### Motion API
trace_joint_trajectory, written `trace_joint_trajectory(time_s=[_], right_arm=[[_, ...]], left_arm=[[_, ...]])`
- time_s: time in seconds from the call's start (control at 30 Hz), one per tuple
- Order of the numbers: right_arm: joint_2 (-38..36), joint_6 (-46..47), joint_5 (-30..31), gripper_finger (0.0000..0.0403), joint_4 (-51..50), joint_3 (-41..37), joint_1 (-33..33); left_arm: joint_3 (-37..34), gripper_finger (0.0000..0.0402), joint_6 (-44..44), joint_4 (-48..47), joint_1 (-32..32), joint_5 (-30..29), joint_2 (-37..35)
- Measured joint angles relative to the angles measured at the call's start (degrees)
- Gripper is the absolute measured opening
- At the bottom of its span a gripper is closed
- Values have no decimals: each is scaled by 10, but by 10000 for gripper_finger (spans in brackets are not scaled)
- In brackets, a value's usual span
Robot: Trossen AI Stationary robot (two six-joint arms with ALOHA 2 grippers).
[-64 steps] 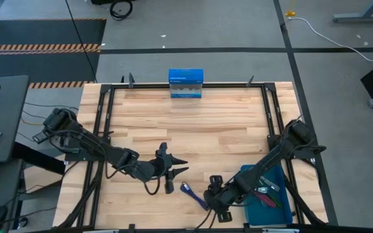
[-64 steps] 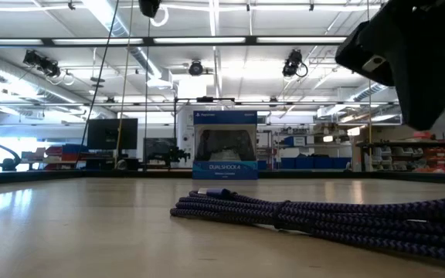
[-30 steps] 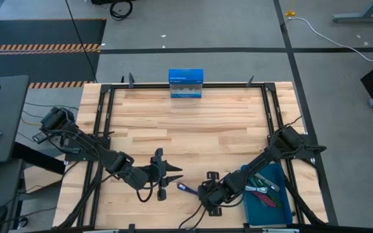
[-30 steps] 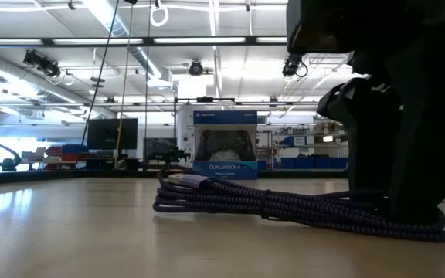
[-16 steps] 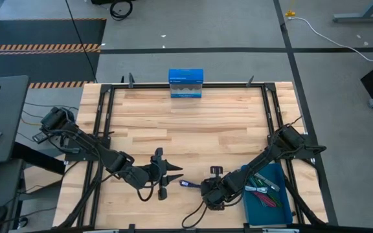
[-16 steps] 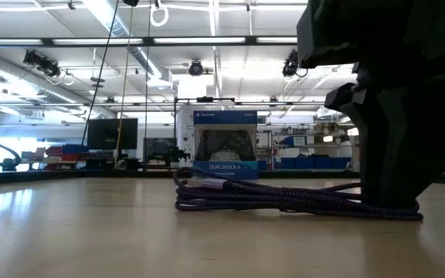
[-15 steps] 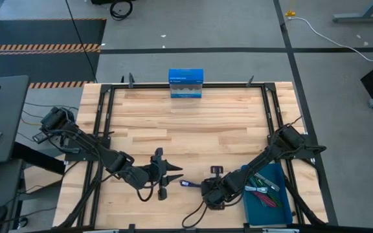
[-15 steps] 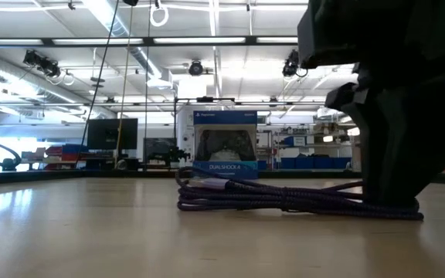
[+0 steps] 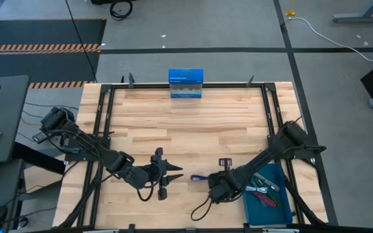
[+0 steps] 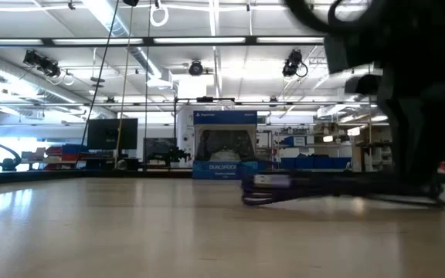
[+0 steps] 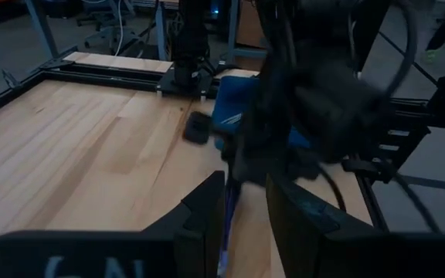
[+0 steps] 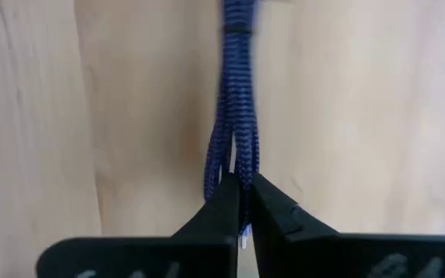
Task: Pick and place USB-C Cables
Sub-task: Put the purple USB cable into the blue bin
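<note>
Navy cable (image 12: 234, 116): light, limp braided bundle; probably sags.
Right gripper (image 12: 242, 202): pinching one end.
Left gripper (image 9: 167, 173): parted, idle.

Four camera views of one table (image 9: 193, 129)

The whole table is seen straight down from overhead; the low view is set at table-top height, facing level towards the blue-and-white box (image 10: 224, 145) and the room behind; each wrist view is taken close past its own fingers; the navy cable (image 12: 234, 116) is shared by all four views.
</note>
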Motion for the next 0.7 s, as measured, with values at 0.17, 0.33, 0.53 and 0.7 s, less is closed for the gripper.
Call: trace_joint_trajectory(time_s=[0.17,0.33,0.53,0.7], right_arm=[[-71,43,-3,14,-91,1,13],[-160,119,-21,14,-151,2,53],[-235,298,-86,14,-233,3,124],[-245,423,-155,14,-294,3,193]], left_arm=[[0,105,0,0,0,0,0],[0,105,0,0,0,0,0],[0,105,0,0,0,0,0],[0,105,0,0,0,0,0]])
